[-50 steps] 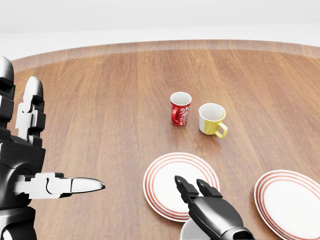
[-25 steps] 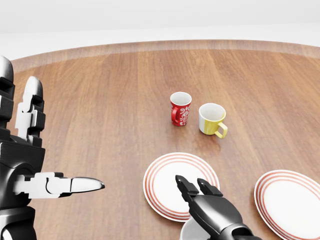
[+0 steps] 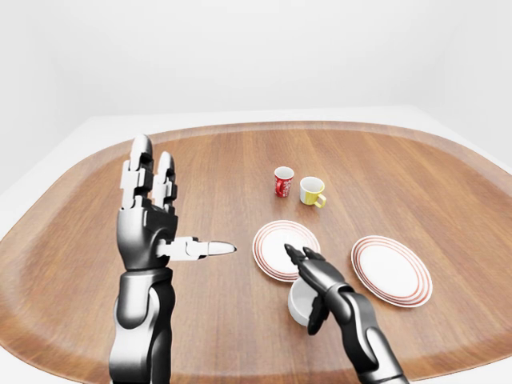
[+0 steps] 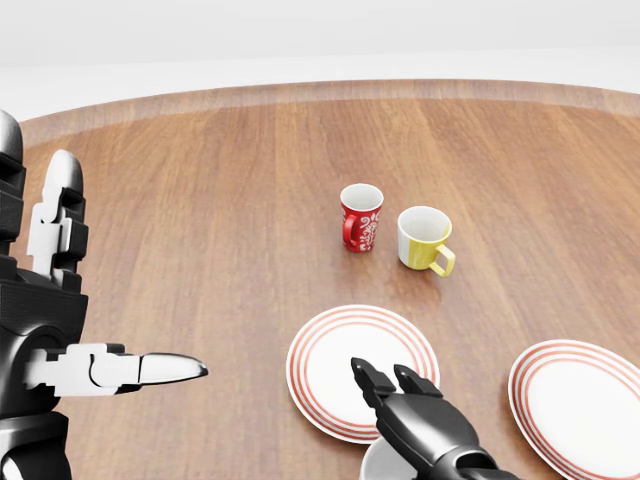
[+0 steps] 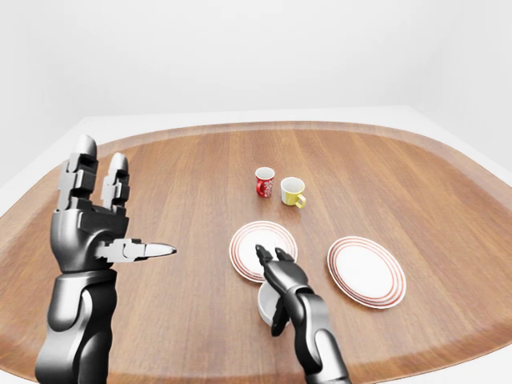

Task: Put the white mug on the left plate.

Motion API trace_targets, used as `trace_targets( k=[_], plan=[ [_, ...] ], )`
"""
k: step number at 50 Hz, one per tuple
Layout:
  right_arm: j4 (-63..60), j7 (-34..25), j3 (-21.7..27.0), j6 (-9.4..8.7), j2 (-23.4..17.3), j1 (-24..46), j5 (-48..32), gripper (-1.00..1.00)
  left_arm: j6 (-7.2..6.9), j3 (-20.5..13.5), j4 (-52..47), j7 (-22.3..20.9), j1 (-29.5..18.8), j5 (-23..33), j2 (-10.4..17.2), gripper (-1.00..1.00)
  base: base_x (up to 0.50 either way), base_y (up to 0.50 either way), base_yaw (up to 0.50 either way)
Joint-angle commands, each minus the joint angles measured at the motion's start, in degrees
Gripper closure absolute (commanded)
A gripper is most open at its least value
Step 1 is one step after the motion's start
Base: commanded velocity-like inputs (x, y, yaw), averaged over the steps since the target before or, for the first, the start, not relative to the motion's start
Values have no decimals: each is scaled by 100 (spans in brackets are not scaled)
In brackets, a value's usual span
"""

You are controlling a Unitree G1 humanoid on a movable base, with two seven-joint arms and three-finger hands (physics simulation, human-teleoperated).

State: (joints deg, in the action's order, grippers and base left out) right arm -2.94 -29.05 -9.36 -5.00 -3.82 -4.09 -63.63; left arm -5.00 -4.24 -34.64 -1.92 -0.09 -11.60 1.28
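The white mug (image 3: 298,306) stands on the wooden table just below the left plate (image 3: 270,242), a white plate with red rings. My right hand (image 3: 304,276) lies over the mug: its fingers (image 3: 300,258) reach across the rim toward the plate and the thumb hangs down the mug's right side. The fingers are not closed round it. In the head view only a sliver of the mug (image 4: 372,464) shows beneath that hand. My left hand (image 3: 172,204) is raised at the left, open, fingers upright and thumb pointing right, holding nothing.
A second red-ringed plate (image 3: 391,270) lies to the right of the first. Above the plates stand a red patterned mug (image 3: 283,182) and a yellow mug (image 3: 312,190) side by side. The oval table's rim (image 3: 264,126) curves along the top.
In the head view my right hand has slipped slightly toward the bottom edge and the left hand has barely moved. The mugs and plates have stayed put.
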Motion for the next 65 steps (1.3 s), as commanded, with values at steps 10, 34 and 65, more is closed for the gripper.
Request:
trace_targets(
  k=[10, 34, 65],
  plan=[
    [836, 327, -123, 0, 20, 169, -17, -100, 0, -7, 15, 6, -8, -3, 2, -100, 0, 0, 0],
    [422, 31, -147, 0, 41, 9, 391, 100, 0, 7, 55, -4, 18, 14, -4, -100, 0, 0, 0],
    [-1066, -1095, -253, 0, 131, 204, 1514, 100, 0, 21, 79, -15, 36, 36, -10, -100, 0, 0, 0]
  ],
)
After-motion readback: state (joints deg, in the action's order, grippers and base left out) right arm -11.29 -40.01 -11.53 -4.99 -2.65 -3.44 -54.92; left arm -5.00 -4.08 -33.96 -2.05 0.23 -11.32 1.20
